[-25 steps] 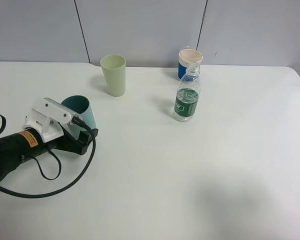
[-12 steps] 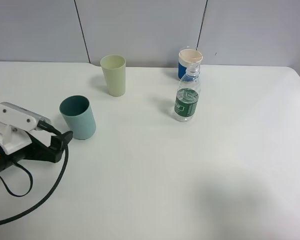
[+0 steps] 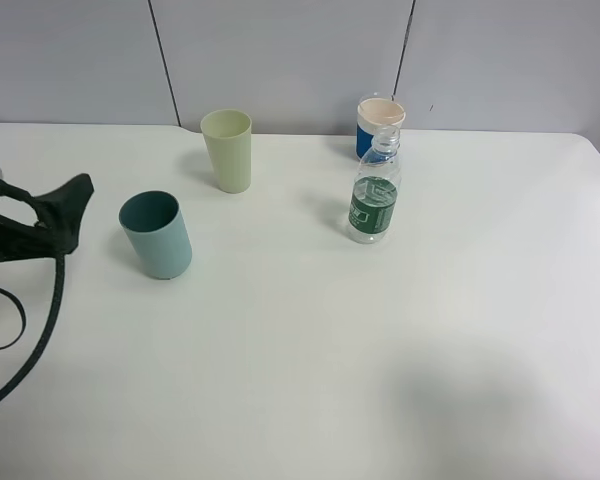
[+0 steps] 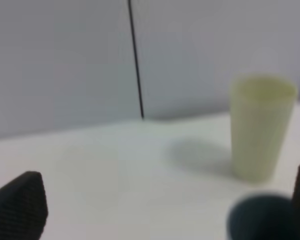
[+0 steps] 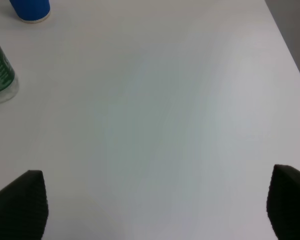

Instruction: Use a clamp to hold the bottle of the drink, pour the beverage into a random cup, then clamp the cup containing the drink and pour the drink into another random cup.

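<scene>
The bottle (image 3: pixel 373 200) is found upright on the white counter (image 3: pixel 380 350), cap off, a little drink left in it. A blue cup (image 3: pixel 378 122) stands just behind the bottle. A pale green cup (image 3: pixel 228 150) is placed well to the bottle's left, and a teal cup (image 3: pixel 157 235) further left and nearer the front. The left claw (image 3: pixel 50 205) is held open, empty, beside the teal cup. The right claw (image 5: pixel 155 210) is seen open over bare counter, gripping nothing.

Left claw (image 3: pixel 65 205) back from teal cup (image 3: pixel 157 235)
</scene>
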Available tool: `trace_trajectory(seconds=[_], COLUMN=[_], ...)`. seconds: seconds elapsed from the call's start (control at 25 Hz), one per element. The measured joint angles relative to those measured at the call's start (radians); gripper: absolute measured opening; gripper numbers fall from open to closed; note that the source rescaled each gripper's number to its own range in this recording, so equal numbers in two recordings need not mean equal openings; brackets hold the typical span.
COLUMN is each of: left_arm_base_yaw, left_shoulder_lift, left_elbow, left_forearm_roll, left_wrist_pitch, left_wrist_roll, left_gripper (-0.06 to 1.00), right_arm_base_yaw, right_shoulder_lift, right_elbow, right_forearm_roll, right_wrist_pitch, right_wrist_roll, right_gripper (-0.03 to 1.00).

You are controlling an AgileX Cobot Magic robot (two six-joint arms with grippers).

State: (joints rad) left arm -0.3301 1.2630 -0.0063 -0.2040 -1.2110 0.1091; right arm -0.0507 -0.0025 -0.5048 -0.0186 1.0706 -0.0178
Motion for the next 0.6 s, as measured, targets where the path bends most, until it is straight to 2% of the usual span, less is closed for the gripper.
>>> trace_trajectory(seconds=[0.2, 0.44, 0.56, 0.6], left_arm_base_yaw=[0.0, 0.0, 0.0, 0.0], left_shoulder_lift=[-0.154, -0.311, -0.391, -0.417], left_elbow=[-0.048, -0.163, -0.229, -0.252], left_forearm_roll=[-0.01, 0.001, 0.056, 0.076], left_wrist_pitch=[0.06, 0.202, 0.359, 0.449], left_wrist_roll=[0.032, 0.111, 0.115, 0.115], left_gripper=[0.99, 0.99, 0.99, 0.99], right_arm_base_yaw=[0.0, 0.0, 0.0, 0.0], right_shoulder_lift=[0.0, 0.0, 0.0, 0.0], right_elbow=[0.0, 0.0, 0.0, 0.0], right_forearm_roll=[0.0, 0.0, 0.0, 0.0], right_wrist_pitch=[0.0, 0.0, 0.0, 0.0], right_wrist_roll=[0.0, 0.0, 0.0, 0.0], right_gripper=[0.7, 0.7, 0.7, 0.7])
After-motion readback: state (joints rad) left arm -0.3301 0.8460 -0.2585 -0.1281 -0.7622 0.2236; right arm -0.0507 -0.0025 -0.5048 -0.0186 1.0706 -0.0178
